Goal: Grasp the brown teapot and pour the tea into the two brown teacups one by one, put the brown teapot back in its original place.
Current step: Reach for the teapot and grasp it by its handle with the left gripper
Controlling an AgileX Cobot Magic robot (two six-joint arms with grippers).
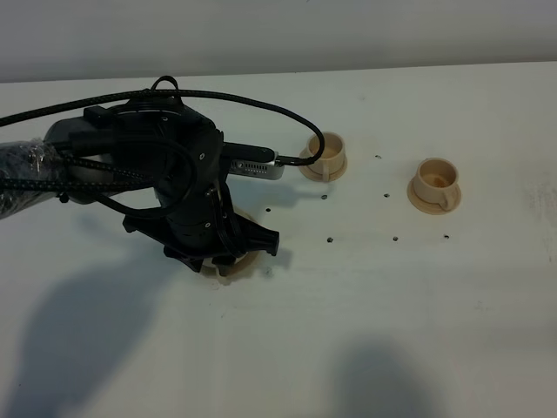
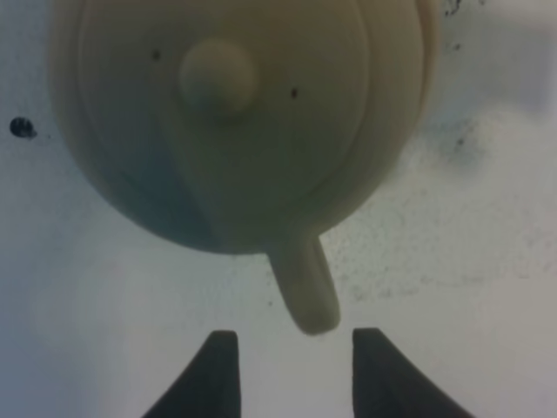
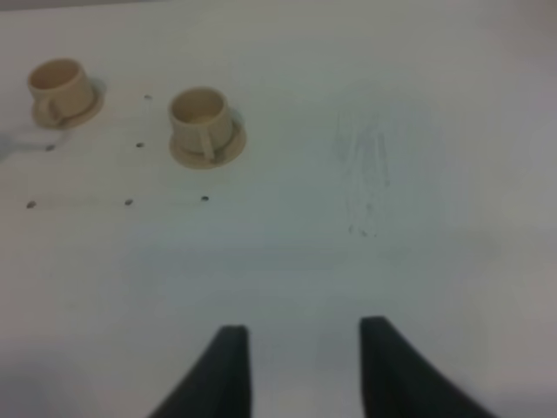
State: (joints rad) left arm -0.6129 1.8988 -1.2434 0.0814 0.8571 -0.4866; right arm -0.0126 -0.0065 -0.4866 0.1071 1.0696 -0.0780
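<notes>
The brown teapot [image 2: 235, 131] fills the left wrist view from above, with its lid knob [image 2: 218, 74] and loop handle [image 2: 305, 292] showing. My left gripper [image 2: 294, 347] is open, and the handle's end sits just ahead of the gap, touching neither finger. In the exterior high view the left arm [image 1: 174, 165] covers the teapot except for a beige sliver [image 1: 231, 263]. The original place is hidden beneath them. The two brown teacups [image 1: 324, 157] [image 1: 435, 185] stand on their saucers to the right and also appear in the right wrist view [image 3: 57, 87] [image 3: 202, 122]. My right gripper [image 3: 303, 335] is open over bare table.
Several small dark dots [image 1: 394, 236] mark the white table [image 1: 365, 331] between the teapot and the cups. The table's back edge [image 1: 348, 71] runs behind the cups. A black cable [image 1: 261, 104] loops from the left arm toward the nearer cup.
</notes>
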